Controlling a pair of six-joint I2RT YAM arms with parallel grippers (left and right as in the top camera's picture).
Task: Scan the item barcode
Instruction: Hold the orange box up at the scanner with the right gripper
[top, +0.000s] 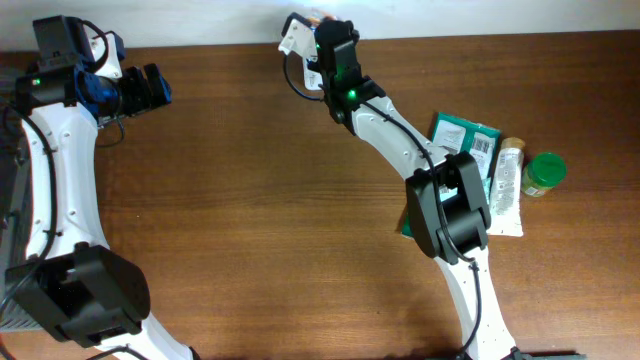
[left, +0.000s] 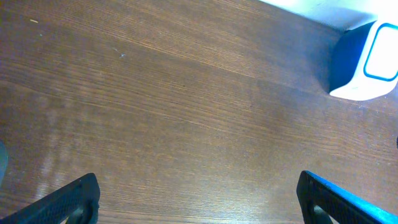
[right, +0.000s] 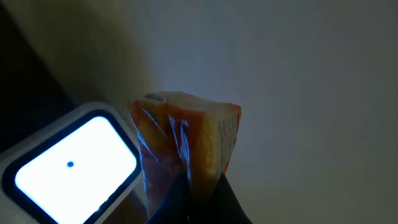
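The right gripper (right: 194, 198) was clamped on a packet (right: 186, 140), its dark fingers pinching the lower edge. The packet was orange and wrapped in clear, creased film that caught the light. One face faded to a paler yellow-orange with faint print too dim to read, and a grey strip showed along the top edge. It stood upright in the air just beside the scanner (right: 71, 165), whose rounded white window glowed brightly with a small blue dot near its middle. Whether packet and scanner touched could not be told.

From overhead, the right gripper (top: 322, 28) (top: 294, 38) was at the far edge of the table (top: 260, 200), with the white scanner just beside it and a sliver of the orange packet (top: 318, 17) showing.

The left gripper (top: 150, 88) hung over the far left corner, its fingers (left: 68, 202) spread wide and holding nothing. Its camera saw wood and the blue-and-white scanner (left: 364, 59).

Near the table's right edge lay a green pouch (top: 462, 135), a tube (top: 508, 175) and a green-lidded jar (top: 545, 172).
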